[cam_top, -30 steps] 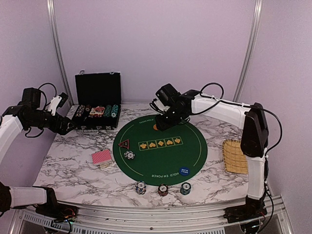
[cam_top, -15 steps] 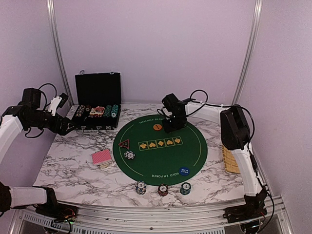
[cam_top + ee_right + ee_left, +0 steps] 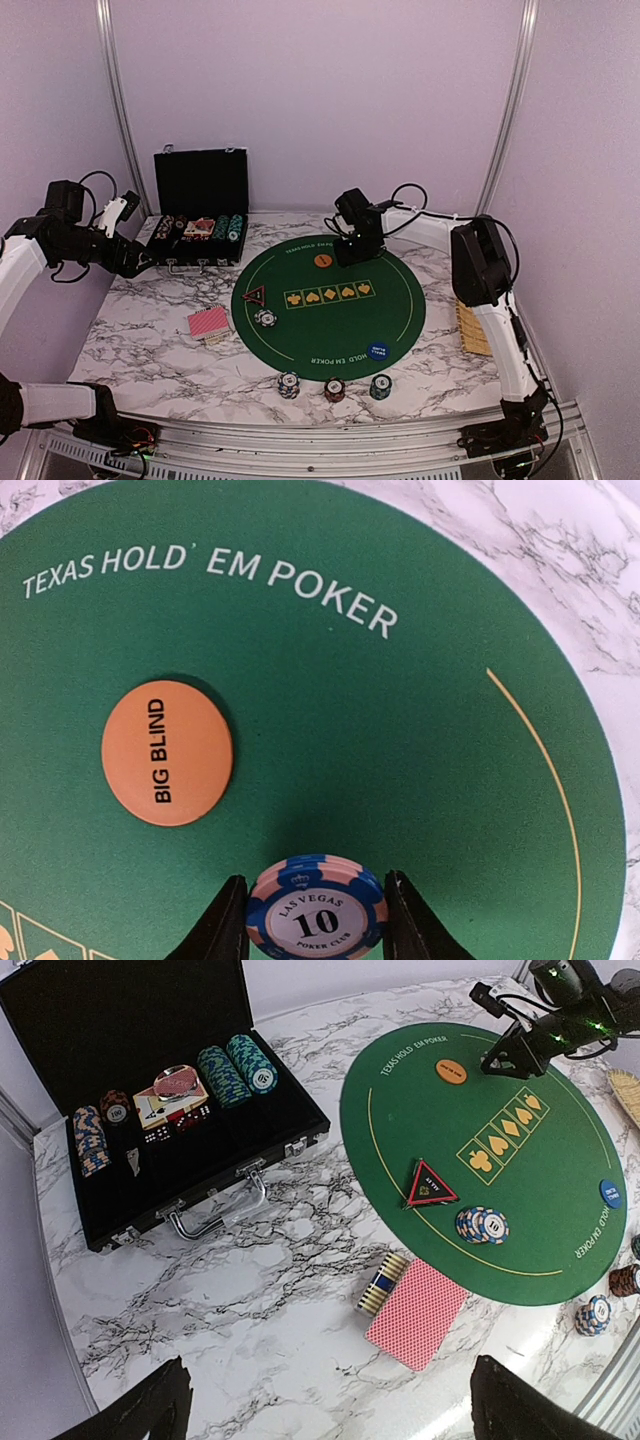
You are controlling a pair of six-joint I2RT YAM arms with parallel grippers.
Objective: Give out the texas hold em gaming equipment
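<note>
Marble table (image 3: 150, 345): green mat (image 3: 420, 740) under the right claw (image 3: 357, 256).
Right claw: pinching chips (image 3: 318, 912) by the rim, low, probably to set down.
Button (image 3: 167, 752): just left of it, likely marking that seat.
Left claw (image 3: 330, 1385): wide, empty, above bare table.

The right wrist view's lower edge cuts off the right gripper (image 3: 318, 910): only two black fingertips (image 3: 222, 925) show, and the bottom rim of the 10 chip stack (image 3: 318, 905) pinched between them is lost. From above, that stack is hidden beneath the gripper. The left gripper (image 3: 330, 1390) appears only as two dark finger ends (image 3: 140, 1410) at its view's bottom edge. Far ahead to its right, the wicker basket (image 3: 627, 1095) is cut by the view's edge; from above, the right arm (image 3: 480, 265) covers part of it.
</note>
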